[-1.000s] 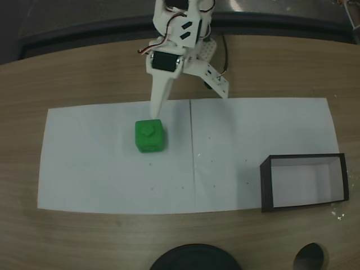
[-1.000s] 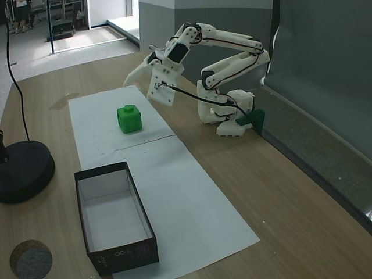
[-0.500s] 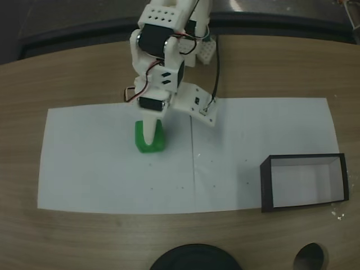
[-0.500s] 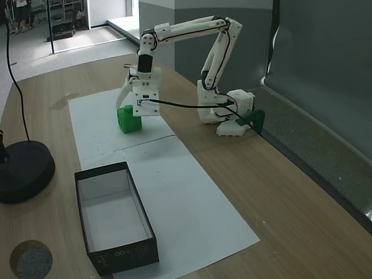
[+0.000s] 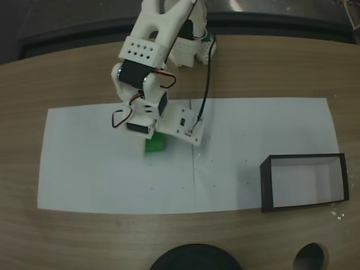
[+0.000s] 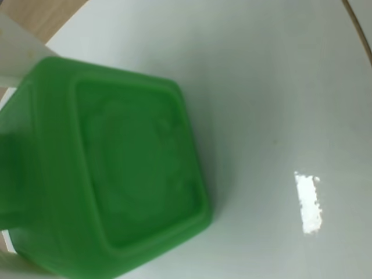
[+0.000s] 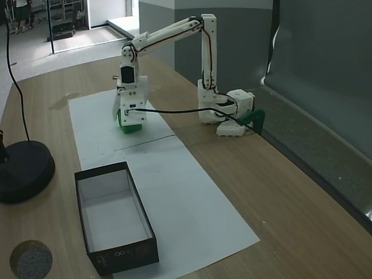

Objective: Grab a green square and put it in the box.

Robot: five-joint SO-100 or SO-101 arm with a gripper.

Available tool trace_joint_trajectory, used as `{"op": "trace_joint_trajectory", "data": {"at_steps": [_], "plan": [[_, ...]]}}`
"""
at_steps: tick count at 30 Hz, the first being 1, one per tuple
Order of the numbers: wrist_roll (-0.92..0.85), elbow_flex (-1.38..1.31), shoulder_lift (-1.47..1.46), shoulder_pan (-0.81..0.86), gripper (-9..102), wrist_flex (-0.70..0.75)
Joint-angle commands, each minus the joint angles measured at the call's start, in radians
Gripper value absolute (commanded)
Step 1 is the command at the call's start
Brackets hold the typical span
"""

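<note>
Arm: lowered from above onto the small bright green plastic cube (image 5: 156, 144) since a second ago. White two-finger hand (image 7: 123, 114): straddling the cube, probably to grip it; whether closed cannot be told. Cube: on the white paper sheet (image 5: 84, 169), counter-top, well apart from the low black-walled rectangular box (image 5: 304, 181), which awaits it.

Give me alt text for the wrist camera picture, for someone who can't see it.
A blurred close-up of the green square, seen from above and filling the left half, sitting on white paper. A glare spot marks the paper at right, and a strip of wooden table shows at the top left.
</note>
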Motion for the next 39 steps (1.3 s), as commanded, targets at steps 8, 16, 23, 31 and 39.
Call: {"op": "trace_joint_trajectory", "data": {"at_steps": [8,16,23,31,39], "plan": [[0.008,-0.118,0.037,-0.120,12,0.006],[0.040,-0.325,0.305,-0.367,12,0.005],[0.048,-0.495,0.400,-0.680,12,-0.008],[0.049,-0.540,0.253,-0.884,12,-0.144],[0.049,-0.540,0.038,-0.934,12,-0.313]]}}
